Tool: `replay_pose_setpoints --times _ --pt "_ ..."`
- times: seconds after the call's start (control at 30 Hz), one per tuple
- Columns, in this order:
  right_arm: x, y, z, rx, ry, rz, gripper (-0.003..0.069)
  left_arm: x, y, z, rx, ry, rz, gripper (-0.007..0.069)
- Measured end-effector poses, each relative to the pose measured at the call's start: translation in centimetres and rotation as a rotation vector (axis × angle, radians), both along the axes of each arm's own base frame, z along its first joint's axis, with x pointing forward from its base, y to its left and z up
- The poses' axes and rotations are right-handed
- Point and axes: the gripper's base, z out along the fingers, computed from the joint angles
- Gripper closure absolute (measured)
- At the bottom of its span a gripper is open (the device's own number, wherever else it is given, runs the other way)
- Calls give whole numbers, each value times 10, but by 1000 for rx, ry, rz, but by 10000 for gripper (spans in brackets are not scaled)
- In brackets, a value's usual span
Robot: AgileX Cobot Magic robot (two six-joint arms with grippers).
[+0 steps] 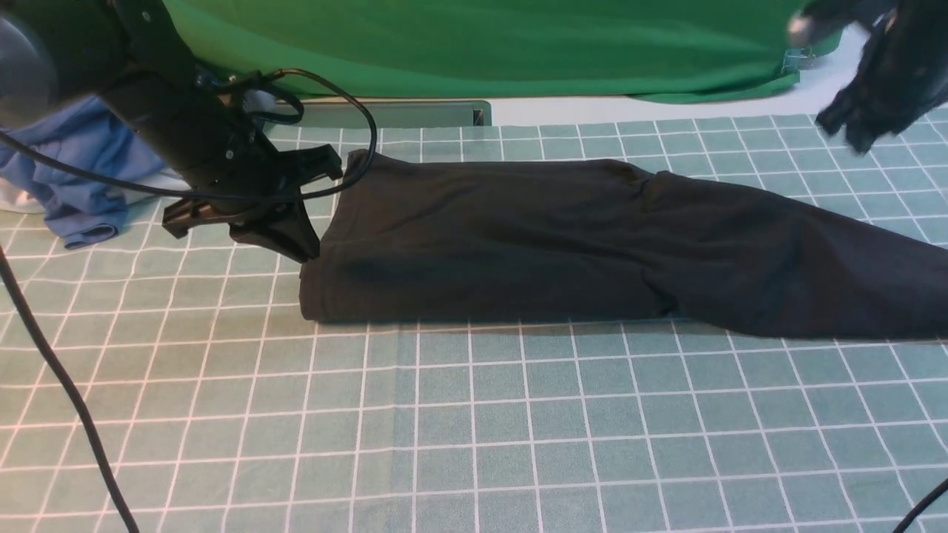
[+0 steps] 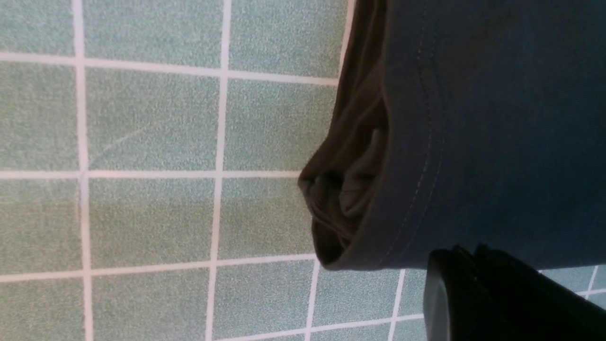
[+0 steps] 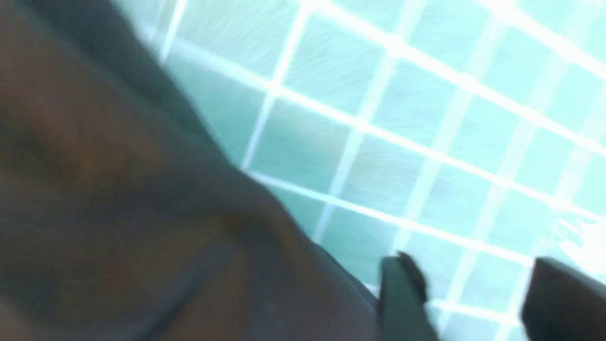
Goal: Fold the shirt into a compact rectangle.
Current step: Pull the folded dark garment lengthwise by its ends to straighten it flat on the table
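Observed shirt lying as 1 long folded band across mat, left to right. Noted left gripper at its left end, jaws together. Noted right gripper raised far right, blurred, jaws apart over mat.

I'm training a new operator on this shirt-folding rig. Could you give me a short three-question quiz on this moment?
1. True or false: the black thin-fabric T-shirt lies as a long strip across the teal grid mat.
2. What lies crumpled at the mat's far left? A) blue garment B) red towel C) white cup
3. Fill in: the right gripper has its jaws ____, with nothing between them.
Key: 1 true; 2 A; 3 open.
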Motion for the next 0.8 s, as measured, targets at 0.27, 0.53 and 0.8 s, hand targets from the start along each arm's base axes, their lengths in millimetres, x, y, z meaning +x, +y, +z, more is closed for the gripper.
replay_pose_setpoints --times 0.27,0.53,0.8 --pt "-72 -19 79 169 -128 -136 633 0 1 0 7 4 13 557" --pt "-131 -85 -36 411 133 -394 614 2 4 -1 45 -22 9 538" --pt "-114 -106 -125 384 143 -401 468 4 4 0 37 -38 44 534"
